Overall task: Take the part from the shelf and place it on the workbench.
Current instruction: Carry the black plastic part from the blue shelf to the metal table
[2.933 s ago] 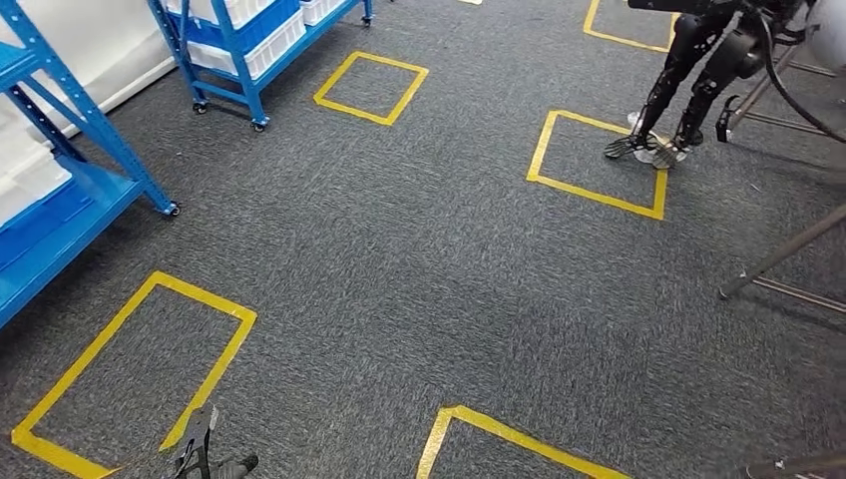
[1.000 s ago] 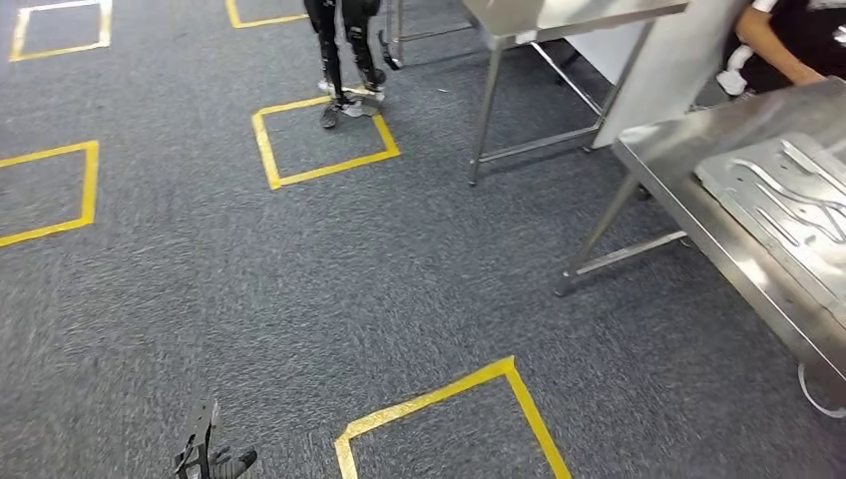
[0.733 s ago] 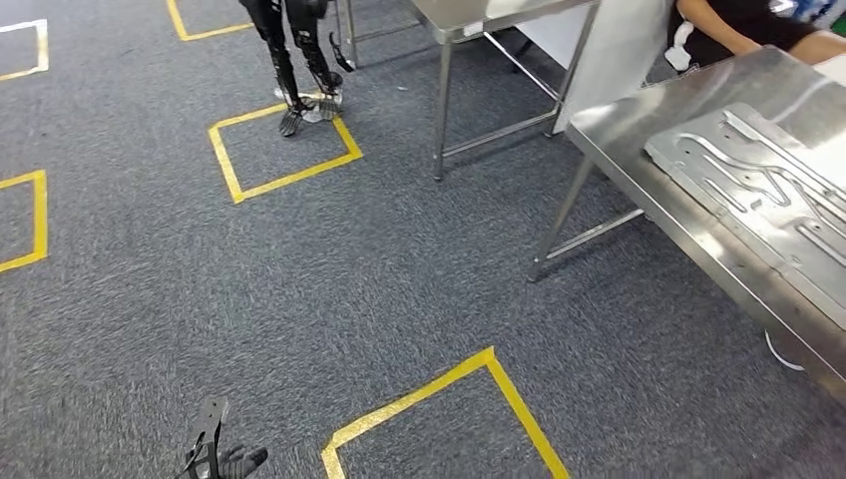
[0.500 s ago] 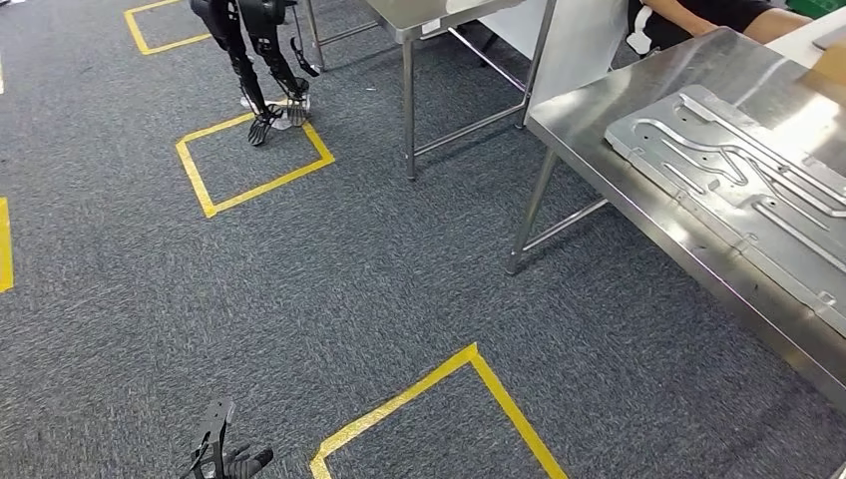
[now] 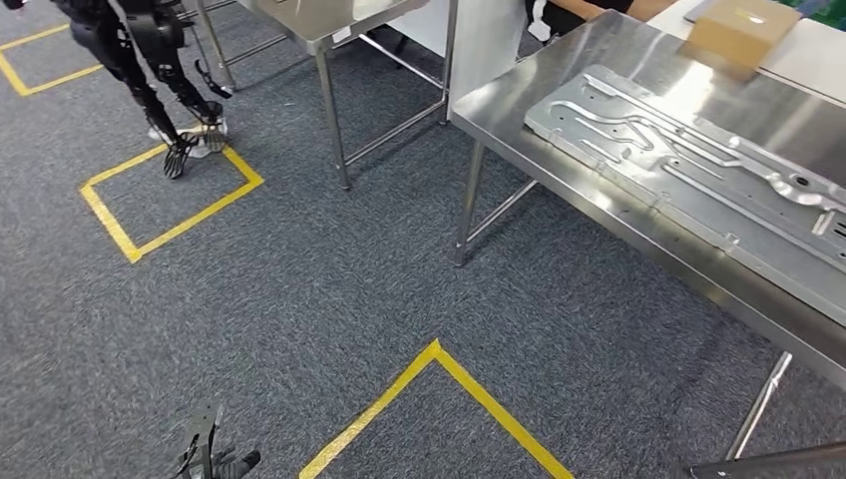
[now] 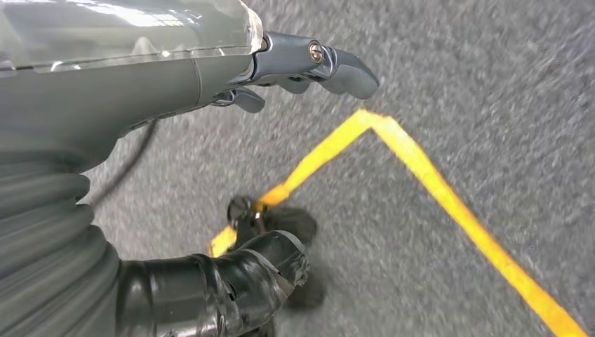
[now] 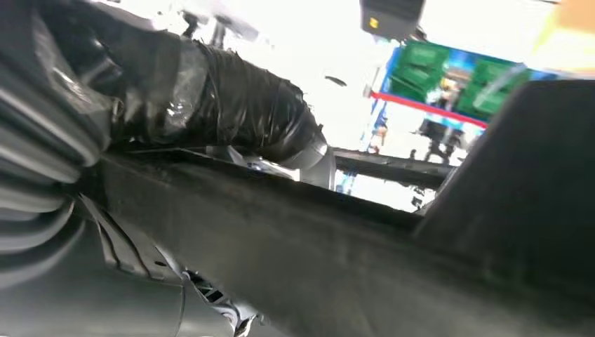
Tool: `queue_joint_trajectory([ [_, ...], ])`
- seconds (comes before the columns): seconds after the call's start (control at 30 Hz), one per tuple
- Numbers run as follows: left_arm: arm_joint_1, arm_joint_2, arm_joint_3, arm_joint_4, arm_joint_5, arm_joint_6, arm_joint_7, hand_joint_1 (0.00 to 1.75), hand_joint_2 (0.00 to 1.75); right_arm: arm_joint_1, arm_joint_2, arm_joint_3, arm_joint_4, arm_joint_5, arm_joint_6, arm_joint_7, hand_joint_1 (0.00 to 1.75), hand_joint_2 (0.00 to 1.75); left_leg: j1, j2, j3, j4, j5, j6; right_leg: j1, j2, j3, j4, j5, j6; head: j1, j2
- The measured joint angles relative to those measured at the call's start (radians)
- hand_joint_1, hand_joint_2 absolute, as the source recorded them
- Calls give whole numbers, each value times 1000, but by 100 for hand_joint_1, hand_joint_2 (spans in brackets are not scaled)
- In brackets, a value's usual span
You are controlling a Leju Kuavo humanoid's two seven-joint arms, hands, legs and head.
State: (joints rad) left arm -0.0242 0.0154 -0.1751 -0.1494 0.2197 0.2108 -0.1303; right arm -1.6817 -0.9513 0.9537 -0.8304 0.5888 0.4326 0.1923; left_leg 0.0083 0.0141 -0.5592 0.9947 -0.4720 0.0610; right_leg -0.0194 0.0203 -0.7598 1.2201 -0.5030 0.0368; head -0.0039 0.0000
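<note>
A: "Since the left hand [image 5: 214, 454] hung low over the grey carpet [image 5: 329, 289] with nothing in it, was it doing any work at that moment?"

B: "Apparently not. In its wrist view its fingers lay loosely apart above a corner of yellow floor tape [image 6: 393, 140]. It looked parked at the robot's side while the body faced the steel workbench [image 5: 559, 110]."

A: "And the part itself?"

B: "That was harder. A dark slab [image 7: 351, 267] ran right across the right wrist view, close against the right hand [image 7: 105, 295]. It was probably the part, held up on that side, but whether the fingers were closed round it could not be told."

A: "The bench was not bare, though."

B: "No. A long stamped metal plate [image 5: 688, 160] lay flat along it, and a cardboard box [image 5: 743, 30] sat at the far side. The bare steel lay nearest the corner leg, so that looked the likeliest landing place."

A: "Anything nearby to mind?"

B: "Another robot's black legs [image 5: 160, 90] stood by a taped square [image 5: 170, 200], well apart from the bench."
</note>
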Motion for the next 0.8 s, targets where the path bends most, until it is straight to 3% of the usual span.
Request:
queue_joint_trajectory([
  [0.07,0,0,0,0,0,1,2,0,175,9,-7,4,-5,-5,1,1,175,175,-1,31,3,0,-6,-1,-11,-14,-35,64,-11,10,0,0],
  [0.1,0,0,0,0,0,1,2,0,175,12,-11,7,-7,-7,1,1,175,175,-1,46,5,1,-10,-4,-17,-20,-23,39,11,14,0,0],
  [0.17,-1,0,0,0,0,1,3,0,175,15,-16,11,-11,-8,1,2,175,175,0,71,12,5,-21,-14,-22,-51,46,-88,71,21,0,0],
  [0.2,-1,1,0,0,0,2,3,0,175,16,-18,12,-14,-8,1,3,175,175,-2,82,14,9,-27,-22,-19,-68,78,-148,92,20,-1,0],
  [0.27,-2,3,0,0,0,2,5,0,175,17,-20,13,-20,-10,1,3,175,175,-6,99,18,14,-37,-35,-8,-81,101,-190,96,7,-1,0],
  [0.33,-5,2,0,0,1,3,8,0,175,18,-23,14,-27,-12,3,8,175,175,-5,113,23,17,-44,-46,-3,-58,99,-187,95,-9,-2,0],
  [0.37,-7,1,0,0,1,3,10,0,175,17,-24,14,-31,-12,3,11,175,175,-1,101,22,25,-53,-49,-4,-46,99,-188,95,-16,-3,0],
  [0.43,-9,-1,0,0,1,1,10,0,175,17,-19,15,-40,-12,4,17,175,175,6,50,-7,89,-92,-52,-5,-24,102,-190,94,-32,-4,0],
  [0.5,-7,-1,0,0,2,-1,10,0,175,19,-8,17,-45,-12,4,21,175,175,7,5,-80,226,-147,-49,0,2,102,-189,93,-41,-6,0],
  [0.57,-5,0,0,0,2,-3,9,0,175,24,0,23,-45,-13,4,21,175,175,3,-7,-146,323,-161,-44,7,32,103,-188,91,-45,-6,0],
  [0.6,-5,0,0,0,2,-3,9,0,175,25,3,28,-45,-13,4,20,175,175,1,-10,-154,318,-138,-39,10,47,104,-187,90,-46,-6,0],
  [0.63,-5,0,0,0,2,-3,9,0,175,26,6,32,-45,-13,4,20,175,175,-1,-16,-144,276,-99,-32,12,63,106,-186,90,-47,-6,0],
  [0.7,-5,0,0,0,3,-2,9,0,175,26,13,36,-45,-13,3,21,175,175,-2,-58,-94,144,-20,-21,14,91,106,-182,88,-46,-6,0],
  [0.77,-4,1,0,0,4,0,10,0,175,26,20,40,-44,-13,2,20,175,175,-1,-94,-59,65,9,-17,11,117,101,-179,88,-39,-6,0],
  [0.8,-4,2,0,0,5,1,11,0,175,26,22,42,-43,-11,1,18,175,175,-3,-95,-53,55,7,-15,8,130,98,-180,90,-33,-6,0],
])
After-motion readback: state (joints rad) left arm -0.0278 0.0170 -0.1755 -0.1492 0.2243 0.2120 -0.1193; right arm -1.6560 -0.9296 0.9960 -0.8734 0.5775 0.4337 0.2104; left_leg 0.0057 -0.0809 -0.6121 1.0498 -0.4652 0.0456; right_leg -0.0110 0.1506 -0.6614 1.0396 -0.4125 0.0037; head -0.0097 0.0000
